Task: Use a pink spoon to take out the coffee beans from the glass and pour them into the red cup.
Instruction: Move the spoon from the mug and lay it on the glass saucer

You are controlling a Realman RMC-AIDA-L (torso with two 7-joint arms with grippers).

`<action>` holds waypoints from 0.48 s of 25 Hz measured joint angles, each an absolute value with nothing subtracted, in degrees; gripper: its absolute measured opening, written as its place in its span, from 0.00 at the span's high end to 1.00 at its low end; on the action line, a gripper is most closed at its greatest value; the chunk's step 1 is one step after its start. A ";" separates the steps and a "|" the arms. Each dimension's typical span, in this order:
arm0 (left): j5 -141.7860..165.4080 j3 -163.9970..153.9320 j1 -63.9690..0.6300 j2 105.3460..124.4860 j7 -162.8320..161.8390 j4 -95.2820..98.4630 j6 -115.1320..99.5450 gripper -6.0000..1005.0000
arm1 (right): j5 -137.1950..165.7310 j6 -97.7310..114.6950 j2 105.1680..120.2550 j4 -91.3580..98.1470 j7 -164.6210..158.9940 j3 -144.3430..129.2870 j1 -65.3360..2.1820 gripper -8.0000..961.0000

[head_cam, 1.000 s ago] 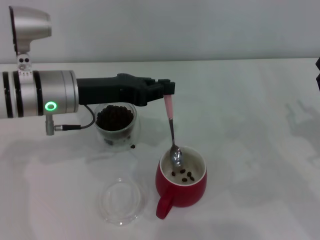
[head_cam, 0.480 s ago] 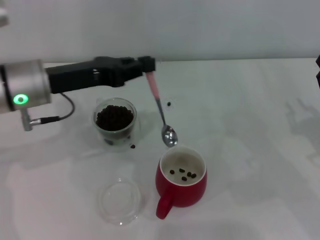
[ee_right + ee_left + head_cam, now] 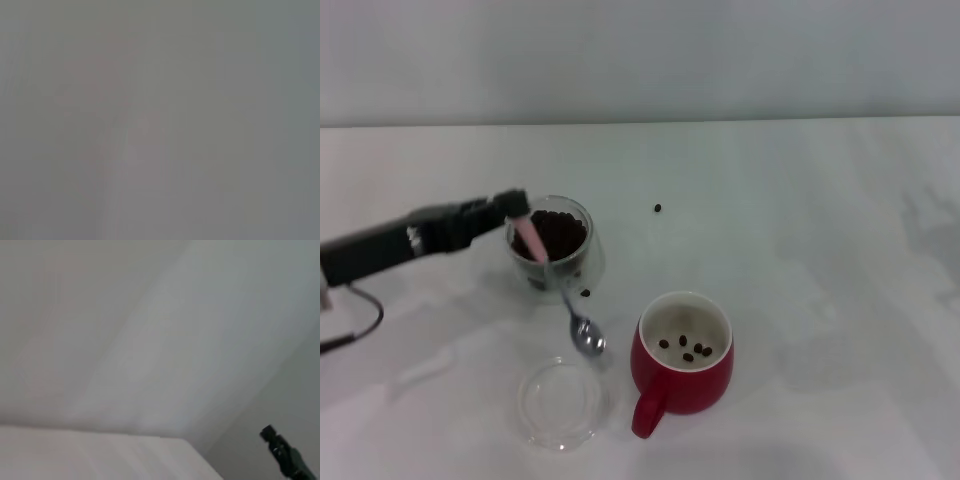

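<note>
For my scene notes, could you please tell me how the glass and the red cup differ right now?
The glass is clear with a small clear handle; the red cup is glossy red, off-white inside, with a loop handle. The glass is smaller and nearly full of coffee beans; the red cup holds only a few. The glass sits farther from the robot, to its left. Both stand upright and open on the table.

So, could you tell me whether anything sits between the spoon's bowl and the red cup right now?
Nothing visible does. The left gripper holds the pink spoon, whose bowl hangs just left of the red cup, with bare table between them. The clear dish lies nearer, off that line.
</note>
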State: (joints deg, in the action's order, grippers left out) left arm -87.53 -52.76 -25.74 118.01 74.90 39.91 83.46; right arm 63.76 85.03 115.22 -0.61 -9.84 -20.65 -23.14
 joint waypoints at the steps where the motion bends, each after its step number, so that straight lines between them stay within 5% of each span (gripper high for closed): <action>1: -87.46 -52.75 -24.86 118.02 75.06 39.18 83.51 0.87 | 63.34 84.87 115.22 -0.60 -9.84 -20.65 -23.30 0.62; 12: -87.20 -49.94 -18.81 117.09 78.15 33.25 83.61 0.87 | 62.84 84.72 115.22 0.34 -9.84 -20.65 -23.91 0.62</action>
State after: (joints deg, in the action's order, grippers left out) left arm -87.20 -49.95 -18.81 117.09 78.15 33.25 83.61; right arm 62.84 84.72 115.22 0.34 -9.85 -20.65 -23.91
